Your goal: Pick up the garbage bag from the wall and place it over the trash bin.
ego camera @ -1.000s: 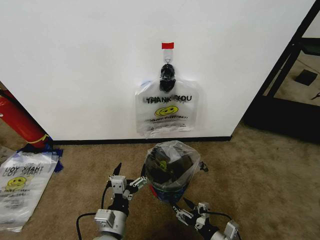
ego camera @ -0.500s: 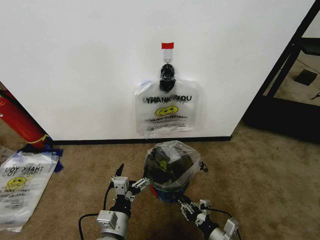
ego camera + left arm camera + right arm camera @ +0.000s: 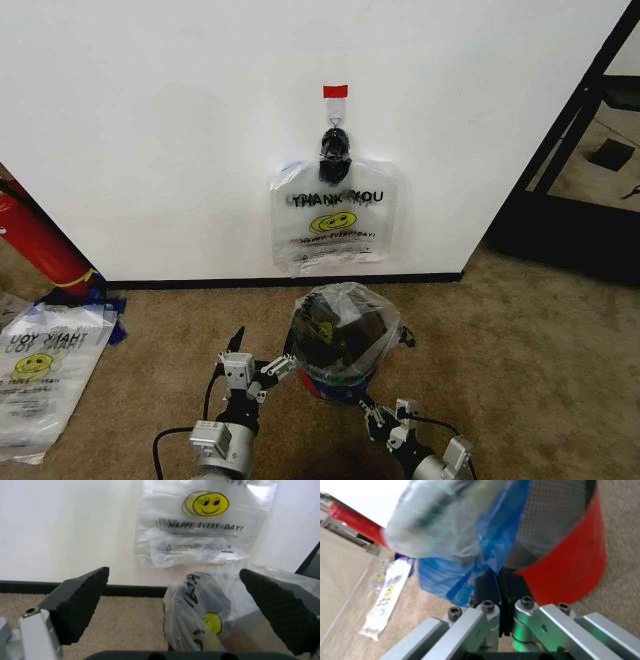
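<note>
The garbage bag (image 3: 345, 320) is draped over the trash bin (image 3: 338, 388), a black bin with a red base, on the carpet below the wall (image 3: 180, 130). In the right wrist view the bag's bluish edge (image 3: 465, 566) hangs down the mesh bin (image 3: 555, 525) to my right gripper (image 3: 498, 588), whose fingers are pressed together on that edge. My right gripper (image 3: 373, 408) sits low at the bin's near right side. My left gripper (image 3: 262, 352) stands open just left of the bin, and its pads (image 3: 80, 600) straddle the bag's left rim.
Another bag of the same print (image 3: 335, 225) hangs from a black clip (image 3: 334, 148) under a red tape strip (image 3: 335, 91). A red cylinder (image 3: 35, 240) and more bags (image 3: 40, 370) lie at the left. A black frame (image 3: 590, 130) stands at the right.
My right gripper moved in toward the bin's base and its fingers went from open to shut on the bag's edge. The left gripper has barely moved.
</note>
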You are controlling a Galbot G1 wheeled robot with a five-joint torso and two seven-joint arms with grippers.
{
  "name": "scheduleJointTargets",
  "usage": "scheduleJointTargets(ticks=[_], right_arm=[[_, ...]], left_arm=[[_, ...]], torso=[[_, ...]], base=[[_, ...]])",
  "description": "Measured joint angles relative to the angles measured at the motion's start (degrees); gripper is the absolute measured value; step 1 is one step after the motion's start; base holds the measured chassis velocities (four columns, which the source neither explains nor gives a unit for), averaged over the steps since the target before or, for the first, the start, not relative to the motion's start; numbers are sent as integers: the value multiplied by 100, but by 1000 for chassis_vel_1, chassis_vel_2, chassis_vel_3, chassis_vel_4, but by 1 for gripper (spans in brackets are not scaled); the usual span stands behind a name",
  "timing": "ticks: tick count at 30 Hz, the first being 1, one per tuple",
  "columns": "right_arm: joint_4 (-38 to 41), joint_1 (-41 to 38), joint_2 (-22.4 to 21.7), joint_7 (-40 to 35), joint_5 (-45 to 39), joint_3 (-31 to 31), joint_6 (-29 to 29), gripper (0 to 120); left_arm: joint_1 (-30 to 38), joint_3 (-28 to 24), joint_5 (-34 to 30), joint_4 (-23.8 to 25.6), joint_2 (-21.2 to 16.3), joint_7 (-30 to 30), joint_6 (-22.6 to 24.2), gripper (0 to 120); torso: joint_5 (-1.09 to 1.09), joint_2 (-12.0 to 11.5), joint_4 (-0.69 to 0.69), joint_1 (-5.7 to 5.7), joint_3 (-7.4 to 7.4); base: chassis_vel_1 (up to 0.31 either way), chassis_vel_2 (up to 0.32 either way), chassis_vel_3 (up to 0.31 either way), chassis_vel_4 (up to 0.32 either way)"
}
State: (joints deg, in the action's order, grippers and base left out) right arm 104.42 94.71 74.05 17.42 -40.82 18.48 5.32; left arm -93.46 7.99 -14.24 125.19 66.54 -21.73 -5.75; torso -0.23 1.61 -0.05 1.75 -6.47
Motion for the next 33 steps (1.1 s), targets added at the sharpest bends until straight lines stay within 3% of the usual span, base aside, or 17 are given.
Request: scheduleJointTargets(ticks=[10, 21, 26, 33], right_arm=[[-712, -422, 184, -110, -98, 9, 5, 0], [-663, -258, 102, -136, 34, 19, -90, 0], [-484, -11, -57, -67, 312, 124, -354, 15], [-350, 475, -360, 332, 747, 778, -913, 43]], left_arm=[[-107, 2, 67, 8, 36, -3, 2, 100], [-109, -75, 98, 10, 81, -5, 12, 100], [-89, -113, 106, -7, 89, -6, 26, 100], [10, -180, 100, -47, 74, -8, 55, 100]], torso=[[1, 0, 1, 0, 0], [1, 0, 0, 0, 0], [2, 0, 0, 0, 0], [2, 0, 0, 0, 0]], base=[[0, 0, 0, 0], [0, 0, 0, 0], [0, 0, 0, 0], [0, 0, 0, 0]])
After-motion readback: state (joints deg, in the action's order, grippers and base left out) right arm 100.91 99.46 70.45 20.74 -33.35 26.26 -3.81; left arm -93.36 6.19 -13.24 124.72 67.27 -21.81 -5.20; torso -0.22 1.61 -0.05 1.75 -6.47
